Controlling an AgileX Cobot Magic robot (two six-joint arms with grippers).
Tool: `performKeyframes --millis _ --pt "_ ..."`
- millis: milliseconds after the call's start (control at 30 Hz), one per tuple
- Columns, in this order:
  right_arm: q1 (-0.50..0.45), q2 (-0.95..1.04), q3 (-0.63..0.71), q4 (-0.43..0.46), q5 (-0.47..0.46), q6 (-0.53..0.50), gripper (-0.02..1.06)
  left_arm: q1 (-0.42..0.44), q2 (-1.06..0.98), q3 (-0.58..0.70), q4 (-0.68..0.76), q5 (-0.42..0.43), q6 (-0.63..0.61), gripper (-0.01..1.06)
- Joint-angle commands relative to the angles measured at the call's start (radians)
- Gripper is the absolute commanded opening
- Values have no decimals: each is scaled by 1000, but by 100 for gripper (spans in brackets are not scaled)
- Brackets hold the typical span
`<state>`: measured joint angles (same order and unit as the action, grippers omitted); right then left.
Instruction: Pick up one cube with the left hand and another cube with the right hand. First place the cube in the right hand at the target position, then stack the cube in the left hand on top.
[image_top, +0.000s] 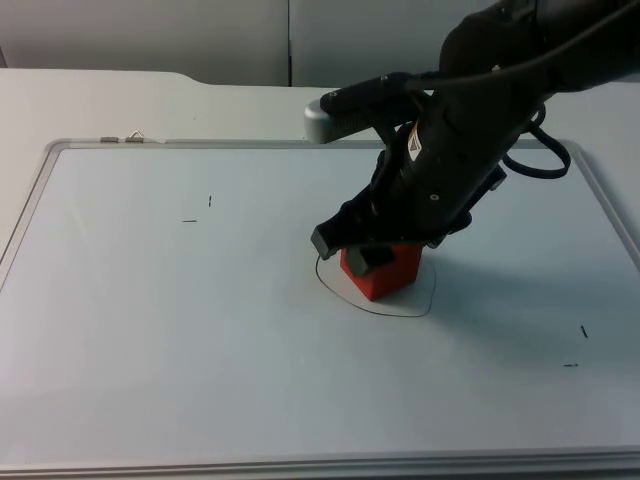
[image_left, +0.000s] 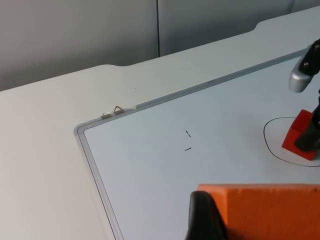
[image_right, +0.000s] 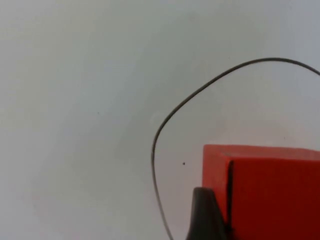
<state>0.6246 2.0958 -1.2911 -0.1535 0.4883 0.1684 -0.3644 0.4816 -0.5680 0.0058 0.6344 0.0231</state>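
A red cube (image_top: 385, 272) was seen inside the drawn outline (image_top: 425, 303) on the whiteboard (image_top: 150, 330), resting on the board within that ring. The right gripper (image_top: 372, 255) was lowered over the outline, its jaws closed on the red cube. An orange cube (image_left: 270, 210) was held between the jaws of the left gripper (image_left: 205, 217), well away from the outline, with the board's corner frame (image_left: 80, 131) beyond it.

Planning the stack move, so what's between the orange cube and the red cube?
In the left wrist view, bare whiteboard and part of the drawn outline separate the orange cube from the red cube.
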Motion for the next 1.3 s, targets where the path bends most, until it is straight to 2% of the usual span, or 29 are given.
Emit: performKeyframes --millis 0,67,100,133,200,233,333,367,400,467,700,867,900,1067,1267 --pt "3 14 -4 -7 5 1 2 -7 -7 4 -6 -13 -5 0" --pt "3 14 -4 -7 8 1 13 -7 -7 4 -6 -13 -5 0" --pt "3 14 -4 -7 8 1 13 -7 -7 4 -6 -13 -5 0" --pt "3 14 -4 -7 8 1 27 -7 -7 4 -6 -13 -5 0" --pt "3 14 -4 -7 8 1 47 -7 -7 4 -6 -13 -5 0" --pt "3 14 -4 -7 8 1 47 -7 -7 4 -6 -13 -5 0" --pt "3 10 -6 -6 10 17 77 -7 -7 4 -6 -11 -5 0" --pt "3 10 -6 -6 10 21 84 -7 -7 4 -6 -11 -5 0" --pt "3 10 -6 -6 10 21 84 -7 -7 4 -6 -11 -5 0" --pt "3 10 -6 -7 5 3 95 -7 -7 4 -6 -11 -5 0" --pt "3 -68 -6 -7 -7 3 97 -7 -7 4 -6 -11 -5 0" --pt "3 -345 -6 -7 -5 -75 97 -7 -7 4 -6 -11 -5 0" --pt "3 -345 -6 -7 -5 -75 97 -7 -7 4 -6 -11 -5 0" --pt "3 -658 -6 -2 30 -168 97 -7 -7 4 -6 -11 -5 0" --pt "3 -868 40 -2 41 -215 97 -7 -7 4 -6 -11 -5 0"
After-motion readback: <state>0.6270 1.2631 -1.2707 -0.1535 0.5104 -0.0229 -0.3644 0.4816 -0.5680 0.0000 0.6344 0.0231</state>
